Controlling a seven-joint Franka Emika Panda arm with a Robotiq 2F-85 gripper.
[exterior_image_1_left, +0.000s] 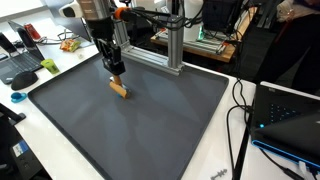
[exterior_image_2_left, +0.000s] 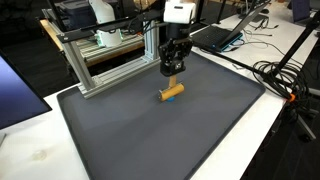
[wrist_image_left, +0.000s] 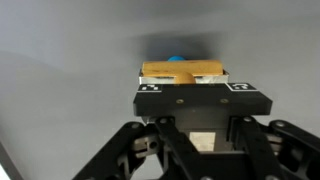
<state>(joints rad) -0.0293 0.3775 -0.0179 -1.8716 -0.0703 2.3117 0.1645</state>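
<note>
An orange wooden roller (exterior_image_1_left: 119, 88) with a small blue thing under it hangs tilted just over the dark grey mat (exterior_image_1_left: 150, 130). My gripper (exterior_image_1_left: 114, 70) comes straight down from above and is shut on the roller's handle. In an exterior view the gripper (exterior_image_2_left: 172, 70) stands over the roller (exterior_image_2_left: 171, 94), near the back of the mat. In the wrist view the roller (wrist_image_left: 183, 71) shows beyond the gripper (wrist_image_left: 187, 84), with a little blue above it. The gripper's body hides the fingertips there.
An aluminium frame (exterior_image_2_left: 100, 60) stands at the mat's back edge, close behind the gripper. Black cables (exterior_image_1_left: 240, 110) and a laptop (exterior_image_1_left: 290, 115) lie beside the mat on the white table (exterior_image_2_left: 30, 140). More clutter sits on a desk (exterior_image_1_left: 30, 60).
</note>
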